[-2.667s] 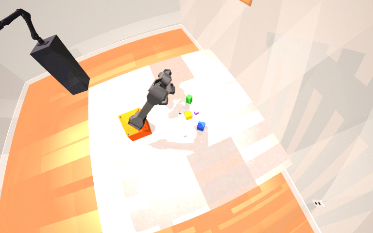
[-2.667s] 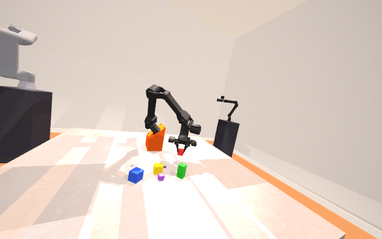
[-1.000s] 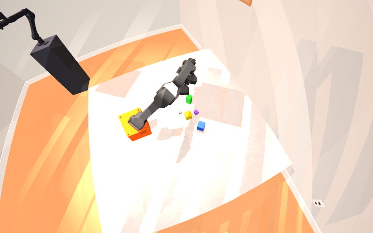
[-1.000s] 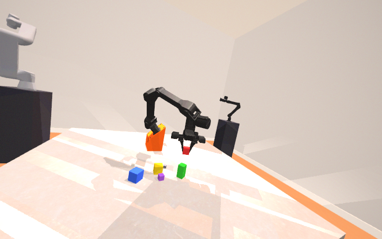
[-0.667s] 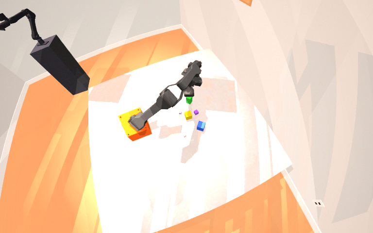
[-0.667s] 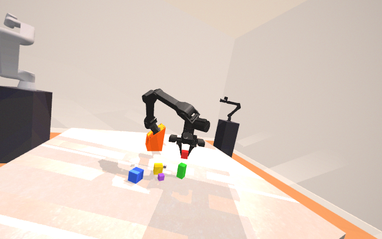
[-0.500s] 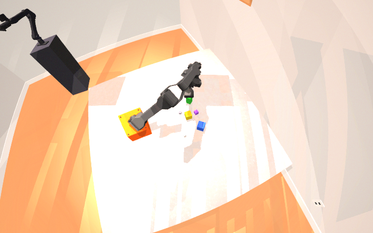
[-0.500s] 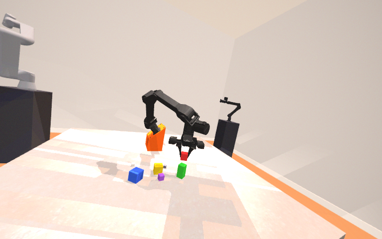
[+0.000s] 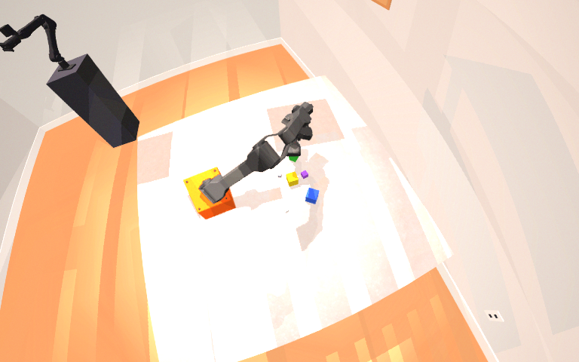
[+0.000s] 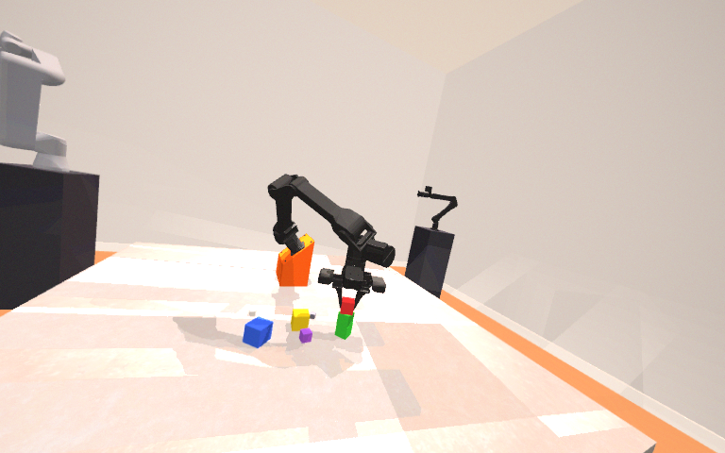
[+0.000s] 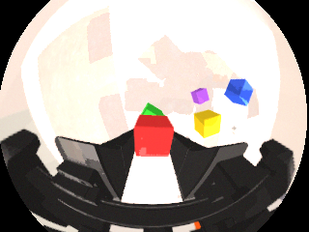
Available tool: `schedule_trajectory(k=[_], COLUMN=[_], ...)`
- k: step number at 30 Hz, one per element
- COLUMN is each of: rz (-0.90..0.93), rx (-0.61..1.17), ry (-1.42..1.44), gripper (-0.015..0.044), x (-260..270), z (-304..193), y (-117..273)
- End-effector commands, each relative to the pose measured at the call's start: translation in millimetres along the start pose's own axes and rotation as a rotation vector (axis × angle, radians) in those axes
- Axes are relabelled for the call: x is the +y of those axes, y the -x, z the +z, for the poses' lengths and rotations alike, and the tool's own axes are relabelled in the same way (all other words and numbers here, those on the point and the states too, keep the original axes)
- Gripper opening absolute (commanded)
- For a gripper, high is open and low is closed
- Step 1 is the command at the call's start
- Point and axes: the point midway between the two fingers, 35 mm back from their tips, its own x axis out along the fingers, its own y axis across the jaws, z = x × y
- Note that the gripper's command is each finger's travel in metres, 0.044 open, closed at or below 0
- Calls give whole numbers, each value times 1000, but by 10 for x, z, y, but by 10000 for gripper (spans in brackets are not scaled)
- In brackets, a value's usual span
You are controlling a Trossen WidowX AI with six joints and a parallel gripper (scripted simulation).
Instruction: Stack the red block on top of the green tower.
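My gripper (image 10: 347, 305) (image 11: 153, 130) is shut on the red block (image 10: 347, 305) (image 11: 154, 134). It holds the block right above the green tower (image 10: 344, 325) (image 9: 292, 158) (image 11: 151, 110), close to its top or touching it. The tower stands upright on the white table (image 10: 160, 374). In the top view the arm hides the red block and most of the tower. In the wrist view only a corner of the tower shows behind the red block.
A yellow cube (image 10: 299, 318) (image 9: 292, 179) (image 11: 208, 123), a small purple cube (image 10: 305, 334) (image 9: 304, 173) (image 11: 200, 96) and a blue cube (image 10: 257, 331) (image 9: 312, 195) (image 11: 238, 91) lie left of the tower in the exterior view. The arm's orange base (image 10: 294, 265) stands behind them. A dark pedestal (image 10: 429, 259) stands at the table's far right.
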Motion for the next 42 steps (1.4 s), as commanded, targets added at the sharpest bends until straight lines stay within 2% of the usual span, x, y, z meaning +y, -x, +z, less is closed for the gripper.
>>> schedule_trajectory(k=[1,29,42], rz=[-3,-3,0], rx=[-2,-2,-1], ry=[6,6,2], gripper=[0,0,341], x=[-2,0,5], z=[0,1,-3], y=[-14,-4,-16])
